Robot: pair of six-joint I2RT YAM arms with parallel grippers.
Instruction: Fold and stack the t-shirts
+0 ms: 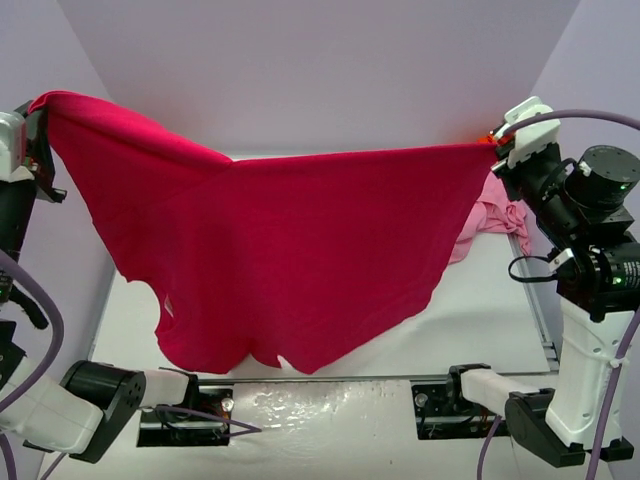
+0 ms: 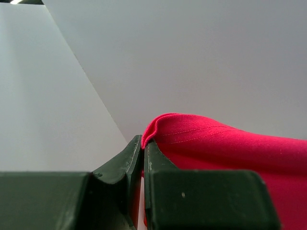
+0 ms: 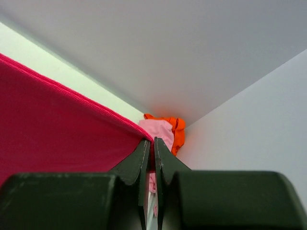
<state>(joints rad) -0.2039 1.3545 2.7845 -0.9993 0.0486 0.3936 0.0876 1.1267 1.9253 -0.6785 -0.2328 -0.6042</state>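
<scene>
- Left gripper, upper left overhead, is clenched on a corner of the crimson t-shirt.
- Right gripper, upper right: I pinch its other corner.
- Pink t-shirt lies behind, seemingly crumpled.

Crimson t-shirt, pale pink t-shirt, orange t-shirt.

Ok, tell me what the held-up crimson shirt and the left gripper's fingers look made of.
The crimson t-shirt: soft matte knit cloth, likely cotton jersey; it drapes and sags, and shows a stitched hem. Fingers of the left gripper: hard, dull and dark, probably moulded plastic; rigid, sharp edges.
</scene>
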